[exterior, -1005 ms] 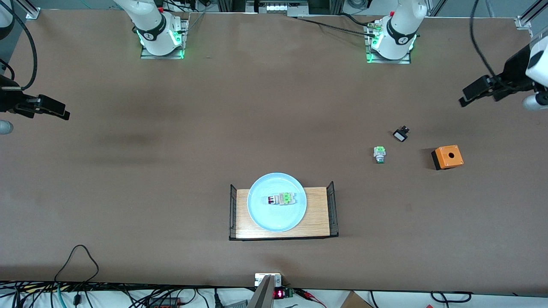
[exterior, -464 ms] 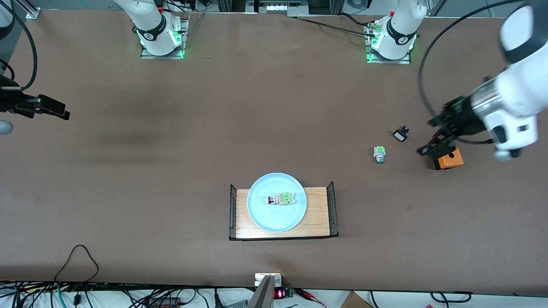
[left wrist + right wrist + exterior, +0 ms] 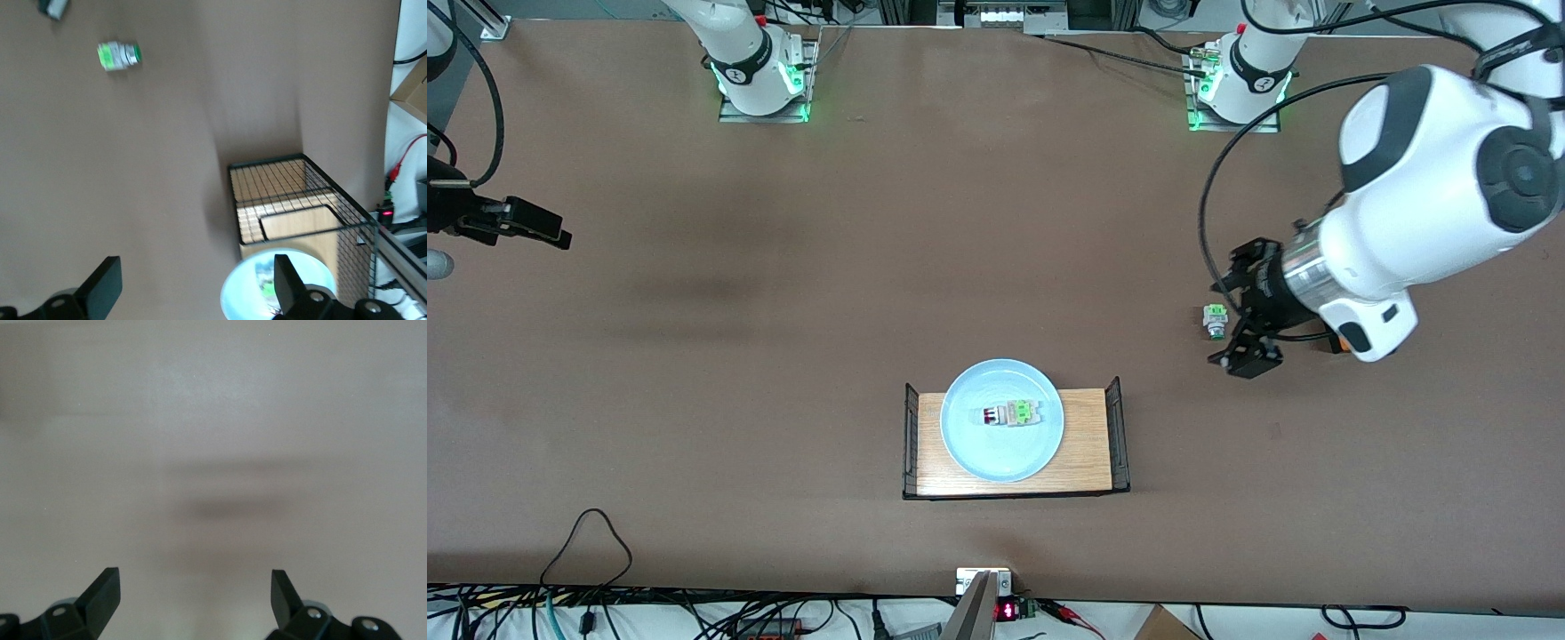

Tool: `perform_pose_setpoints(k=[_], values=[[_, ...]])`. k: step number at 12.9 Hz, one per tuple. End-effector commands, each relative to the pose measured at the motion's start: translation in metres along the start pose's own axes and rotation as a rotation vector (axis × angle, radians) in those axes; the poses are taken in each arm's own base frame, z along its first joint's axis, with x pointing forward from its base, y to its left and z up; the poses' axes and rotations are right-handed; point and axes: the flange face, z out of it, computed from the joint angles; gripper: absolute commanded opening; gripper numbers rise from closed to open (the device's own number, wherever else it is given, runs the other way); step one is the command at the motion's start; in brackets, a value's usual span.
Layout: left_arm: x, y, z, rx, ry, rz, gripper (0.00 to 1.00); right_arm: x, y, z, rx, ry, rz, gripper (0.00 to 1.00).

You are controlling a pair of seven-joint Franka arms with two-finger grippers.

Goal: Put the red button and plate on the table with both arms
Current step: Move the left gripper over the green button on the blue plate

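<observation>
The pale blue plate lies on a light-wood tray near the middle of the brown table. The red button lies on its side in the plate, dark red cap toward the right arm's end. My left gripper is open and empty in the air, over the table beside a green-and-silver switch. The left wrist view shows its open gripper, the plate and the tray. My right gripper waits open and empty at the right arm's end, over bare table.
The green-and-silver switch also shows in the left wrist view, with a small black part close by. The left arm hides nearly all of the orange box. The tray has black wire ends. Cables lie along the table's near edge.
The left arm has swung in from its end of the table toward the middle, and its gripper is now by the green-and-silver switch. The right arm, plate and red button have not moved.
</observation>
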Motion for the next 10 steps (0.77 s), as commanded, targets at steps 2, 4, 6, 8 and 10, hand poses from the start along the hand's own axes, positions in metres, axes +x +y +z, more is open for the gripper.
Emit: perform_pose_setpoints(k=[2, 4, 6, 8, 10], values=[[-0.045, 0.028, 0.023, -0.079, -0.015, -0.142, 1.00, -0.001, 0.001, -0.003, -0.014, -0.006, 0.001, 1.00], [-0.067, 0.038, 0.046, -0.155, 0.005, -0.208, 1.00, 0.001, 0.005, 0.002, -0.013, -0.014, 0.011, 1.00], [-0.098, 0.037, 0.075, -0.211, 0.032, -0.197, 1.00, 0.000, 0.005, 0.002, -0.012, -0.018, 0.009, 1.00], [-0.123, 0.039, 0.101, -0.266, 0.064, -0.165, 1.00, 0.001, 0.007, 0.002, -0.012, -0.018, 0.012, 1.00], [-0.138, 0.041, 0.127, -0.279, 0.073, -0.146, 1.00, 0.001, 0.008, 0.002, -0.012, -0.018, 0.014, 1.00]])
